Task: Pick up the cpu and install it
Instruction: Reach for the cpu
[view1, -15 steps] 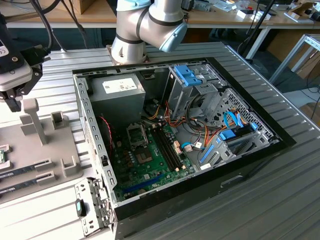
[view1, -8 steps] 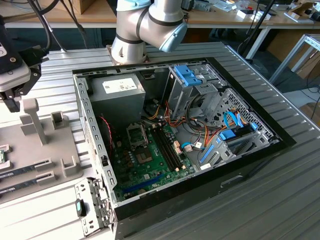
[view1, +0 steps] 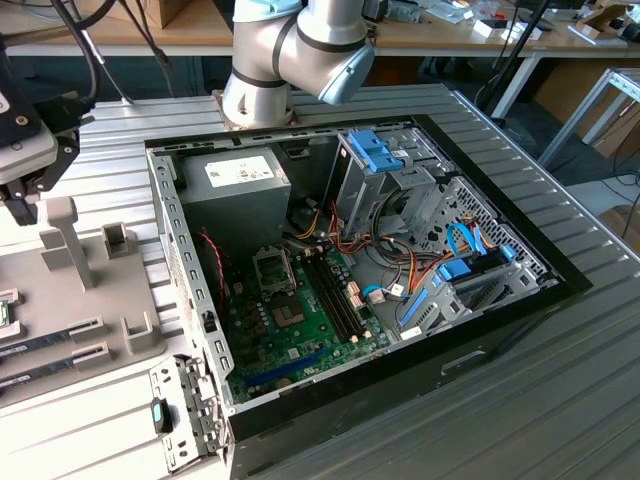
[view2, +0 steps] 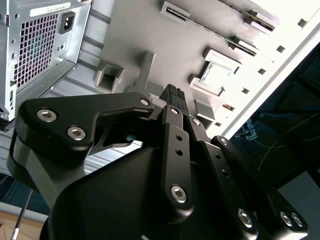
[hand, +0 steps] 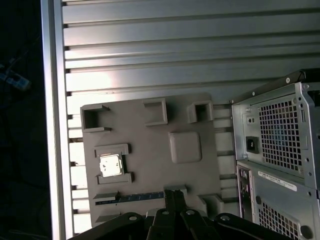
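The cpu (hand: 110, 165) is a small square chip with a silvery top. It lies flat in a raised holder on the grey fixture plate (hand: 150, 135), and the second wrist view shows the cpu (view2: 216, 72) there too. My gripper (view2: 172, 93) hovers above the plate with its black fingers pressed together and nothing between them. In the first wrist view the gripper (hand: 173, 194) is off to one side of the chip, apart from it. The motherboard (view1: 300, 320) lies inside the open computer case (view1: 500, 310), with its square socket (view1: 272, 268) near the power supply.
Memory sticks (view1: 40, 345) sit in slots on the fixture plate at the exterior view's left. Grey posts (view1: 68, 240) stand up from that plate. The arm's base (view1: 258, 95) is behind the case. Drive cages and cables (view1: 400, 190) crowd the case's far side. The ribbed metal table (view1: 560, 400) surrounds everything.
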